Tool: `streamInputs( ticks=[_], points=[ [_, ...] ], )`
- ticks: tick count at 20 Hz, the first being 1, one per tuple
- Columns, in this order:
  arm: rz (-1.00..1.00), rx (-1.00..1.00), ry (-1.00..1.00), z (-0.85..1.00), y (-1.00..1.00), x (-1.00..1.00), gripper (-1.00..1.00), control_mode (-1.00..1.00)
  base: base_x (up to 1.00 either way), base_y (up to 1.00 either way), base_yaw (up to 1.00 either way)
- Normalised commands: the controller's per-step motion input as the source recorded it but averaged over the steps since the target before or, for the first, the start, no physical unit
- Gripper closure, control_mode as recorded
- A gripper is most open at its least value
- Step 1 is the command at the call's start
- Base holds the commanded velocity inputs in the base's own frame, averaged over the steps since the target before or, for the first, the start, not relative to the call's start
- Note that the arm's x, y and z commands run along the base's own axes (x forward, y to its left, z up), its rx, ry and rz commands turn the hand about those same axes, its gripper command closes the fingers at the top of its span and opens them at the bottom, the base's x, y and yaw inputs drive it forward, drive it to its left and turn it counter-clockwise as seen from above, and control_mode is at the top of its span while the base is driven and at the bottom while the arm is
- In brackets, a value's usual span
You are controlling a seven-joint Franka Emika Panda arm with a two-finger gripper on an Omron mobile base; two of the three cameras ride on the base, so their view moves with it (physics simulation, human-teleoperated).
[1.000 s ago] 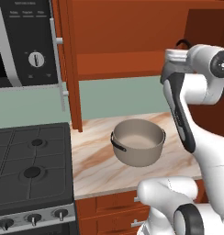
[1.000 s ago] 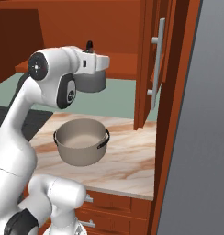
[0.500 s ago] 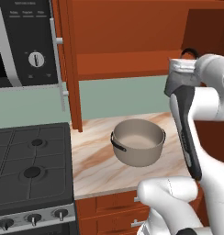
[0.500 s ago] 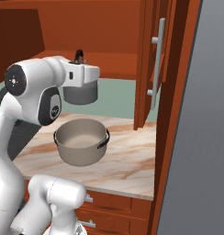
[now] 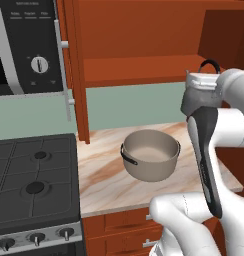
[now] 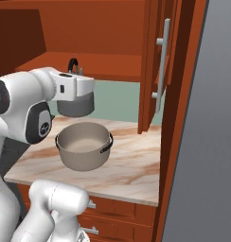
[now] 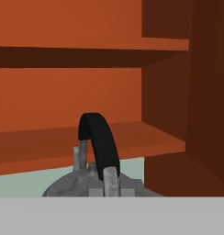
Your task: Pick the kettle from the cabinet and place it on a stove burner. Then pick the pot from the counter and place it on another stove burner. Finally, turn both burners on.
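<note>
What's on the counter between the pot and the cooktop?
Nothing: in the left base view only bare counter lies between the pot and the cooktop.

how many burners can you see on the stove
2. One burner sits toward the back of the black cooktop, the other burner nearer the front, behind the knobs. The cooktop runs off the left edge, so more may be hidden.

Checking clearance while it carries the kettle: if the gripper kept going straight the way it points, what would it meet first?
Shut on the kettle handle, the gripper faces into the cabinet; its back panel above the lower shelf probably comes first, though depth is unclear.
</note>
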Motion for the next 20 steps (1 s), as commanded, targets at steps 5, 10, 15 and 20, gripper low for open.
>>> streamInputs(
  ticks=[5, 10, 15, 20],
  points=[
    [0.00, 0.00, 0.00, 0.00, 0.00, -0.03, 1.00, -1.00, 0.00, 0.00, 0.00],
    [0.00, 0.00, 0.00, -0.01, 0.00, -0.07, 1.00, 1.00, -0.22, 0.06, 0.00],
    [0.00, 0.00, 0.00, 0.00, 0.00, 0.00, 1.00, 1.00, -0.46, 0.20, 0.00],
    [0.00, 0.00, 0.00, 0.00, 0.00, 0.00, 1.00, 1.00, -0.47, 0.40, 0.00]
  ],
)
